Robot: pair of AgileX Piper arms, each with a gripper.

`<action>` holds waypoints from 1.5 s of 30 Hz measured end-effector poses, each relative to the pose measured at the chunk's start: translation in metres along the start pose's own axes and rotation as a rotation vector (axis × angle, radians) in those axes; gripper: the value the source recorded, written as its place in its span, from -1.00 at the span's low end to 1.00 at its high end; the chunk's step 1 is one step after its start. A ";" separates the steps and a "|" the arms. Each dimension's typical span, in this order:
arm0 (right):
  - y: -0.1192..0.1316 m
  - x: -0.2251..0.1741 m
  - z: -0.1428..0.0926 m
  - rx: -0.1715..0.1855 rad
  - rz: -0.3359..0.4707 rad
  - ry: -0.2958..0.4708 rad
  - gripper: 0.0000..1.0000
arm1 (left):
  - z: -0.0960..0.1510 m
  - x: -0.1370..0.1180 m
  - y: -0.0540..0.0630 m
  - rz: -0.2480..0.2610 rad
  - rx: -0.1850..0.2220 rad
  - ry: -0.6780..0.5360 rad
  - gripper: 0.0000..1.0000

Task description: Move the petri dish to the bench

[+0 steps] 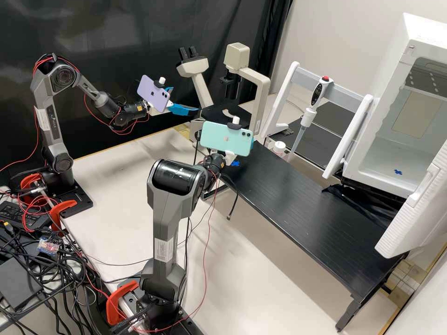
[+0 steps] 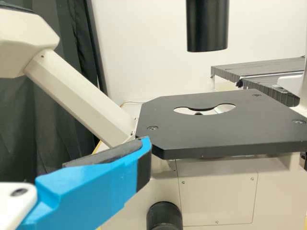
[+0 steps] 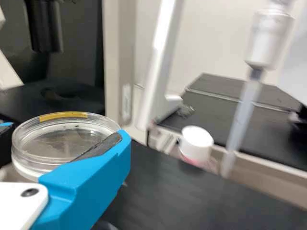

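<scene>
In the high view my left gripper (image 1: 184,99) is in front of the microscope (image 1: 233,111), its blue fingers apart. The left wrist view has the left gripper (image 2: 67,146) near the bare black stage (image 2: 201,139). My right gripper (image 1: 230,158) is over the far left end of the black bench (image 1: 298,200), its fingers mostly behind a mint phone. In the right wrist view the right gripper (image 3: 63,136) is shut on the clear petri dish (image 3: 53,143), which has a yellow strip on its rim. The dish is held roughly level, above or beside the bench; any gap below is hidden.
A pipette (image 1: 305,118) hangs on a white frame (image 1: 288,88) behind the bench, with a white-capped bottle (image 3: 196,143) near it. The open white incubator (image 1: 405,149) stands at the right. Blue marks lie on bench and incubator floor.
</scene>
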 end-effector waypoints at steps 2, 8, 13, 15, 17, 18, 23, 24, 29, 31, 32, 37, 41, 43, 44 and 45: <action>-0.003 -0.010 0.009 0.001 -0.007 -0.015 -1.00 | 0.000 0.000 0.000 0.000 0.000 0.000 1.00; -0.011 -0.036 0.025 -0.012 -0.016 -0.029 -1.00 | 0.000 0.000 0.000 0.000 0.000 0.000 1.00; -0.016 -0.049 0.030 -0.020 -0.003 -0.019 -1.00 | 0.000 0.000 0.000 0.000 0.000 0.000 1.00; -0.018 -0.054 0.032 -0.023 0.004 -0.013 -1.00 | 0.000 0.000 0.000 0.000 0.000 0.000 1.00; -0.019 -0.057 0.033 -0.027 0.007 -0.007 -1.00 | 0.000 0.000 0.000 0.000 0.000 0.000 1.00; -0.019 -0.059 0.033 -0.029 0.013 -0.001 -1.00 | 0.000 0.000 0.000 0.000 0.000 0.000 1.00; -0.022 -0.064 0.036 -0.031 0.020 0.002 1.00 | 0.000 0.000 0.000 0.000 0.000 0.000 1.00; -0.022 -0.065 0.037 -0.032 0.025 0.005 1.00 | 0.000 0.000 0.000 0.000 0.000 0.000 1.00; -0.023 -0.068 0.038 -0.061 0.031 0.008 1.00 | 0.000 0.000 0.000 0.000 0.000 0.000 1.00; -0.022 -0.068 0.038 -0.073 0.040 0.014 1.00 | 0.000 0.000 0.000 0.000 0.000 0.000 1.00; -0.022 -0.070 0.038 -0.075 0.041 0.015 1.00 | 0.000 0.000 0.000 0.000 0.000 0.000 1.00; -0.016 -0.080 0.040 -0.078 0.069 0.018 1.00 | 0.000 0.000 0.000 0.000 0.000 0.000 1.00; -0.006 -0.096 0.042 -0.061 0.117 0.041 1.00 | 0.000 0.000 0.000 0.000 0.000 0.000 1.00; 0.000 -0.107 0.041 -0.052 0.148 0.065 1.00 | 0.000 0.000 0.000 0.000 0.000 0.000 1.00; 0.003 -0.114 0.041 -0.047 0.174 0.077 1.00 | 0.000 0.000 0.000 0.000 0.000 0.000 1.00; 0.007 -0.120 0.041 -0.041 0.205 0.088 1.00 | 0.000 0.000 0.000 0.000 0.000 0.000 1.00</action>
